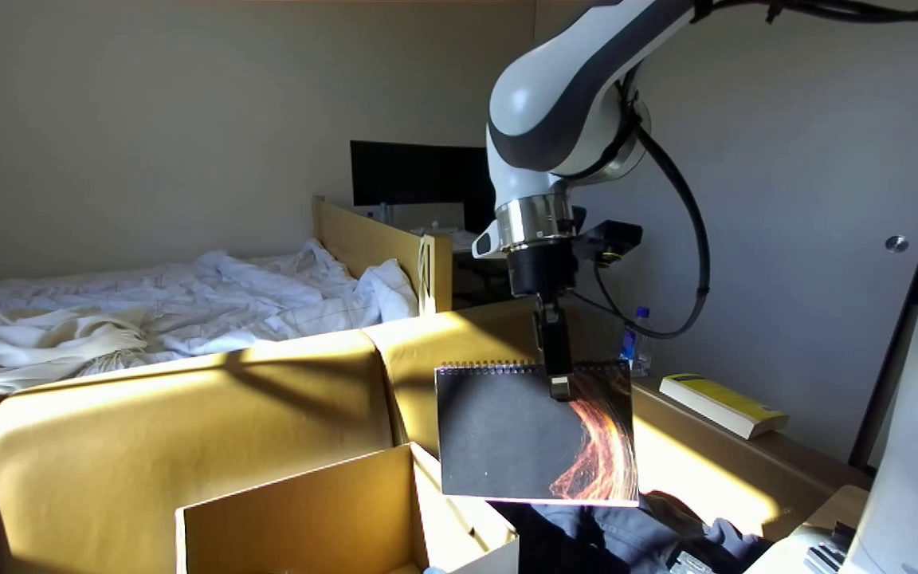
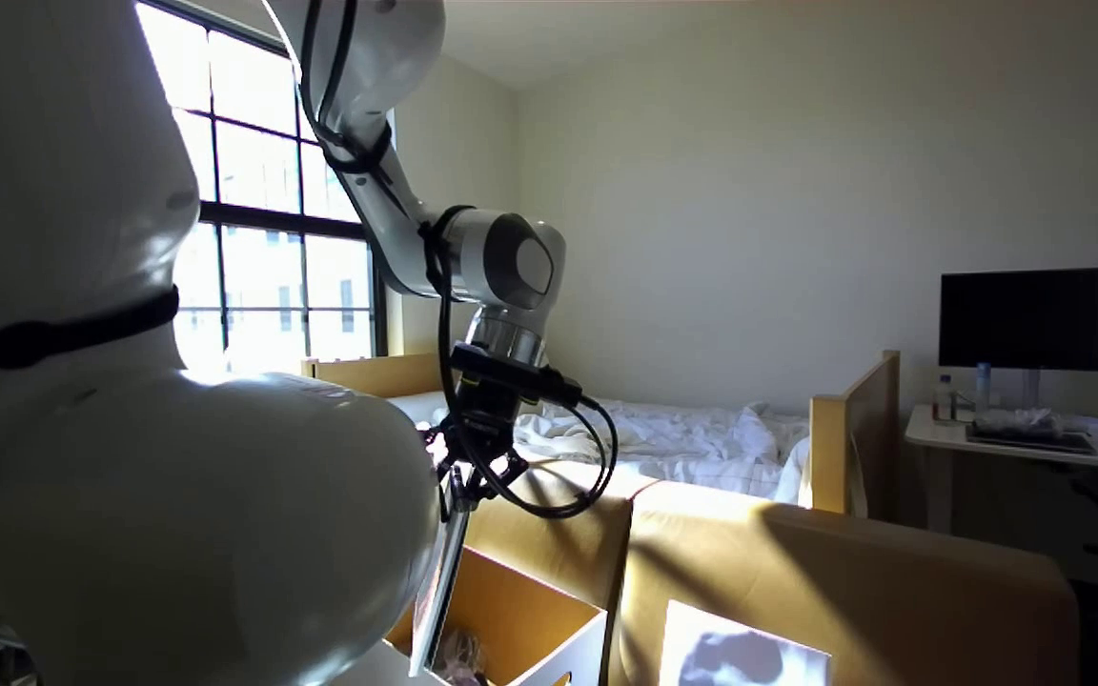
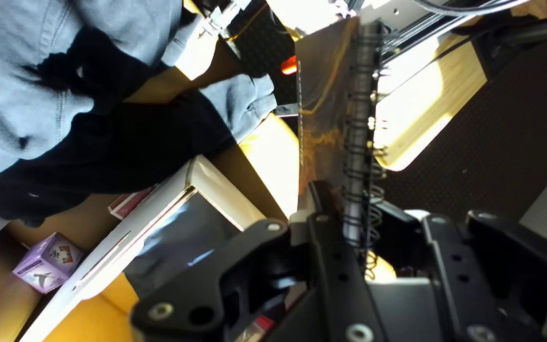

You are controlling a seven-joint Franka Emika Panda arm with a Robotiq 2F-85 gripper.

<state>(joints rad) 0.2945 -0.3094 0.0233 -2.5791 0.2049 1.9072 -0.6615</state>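
My gripper points down and is shut on a spiral notebook at its bound top edge. The notebook has a black cover with an orange-red light streak and hangs upright in the air. In an exterior view it shows nearly edge-on, below my gripper. In the wrist view the notebook runs up from between the fingers, its wire coil facing the camera. An open cardboard box stands below and beside the notebook. Its white side also shows in the wrist view. Clear plastic lies in the box.
The box stands on a tan sofa. Dark blue clothing lies beside it. A yellow book and a water bottle are near the sofa's arm. A small purple box lies by the cardboard box. A bed stands behind.
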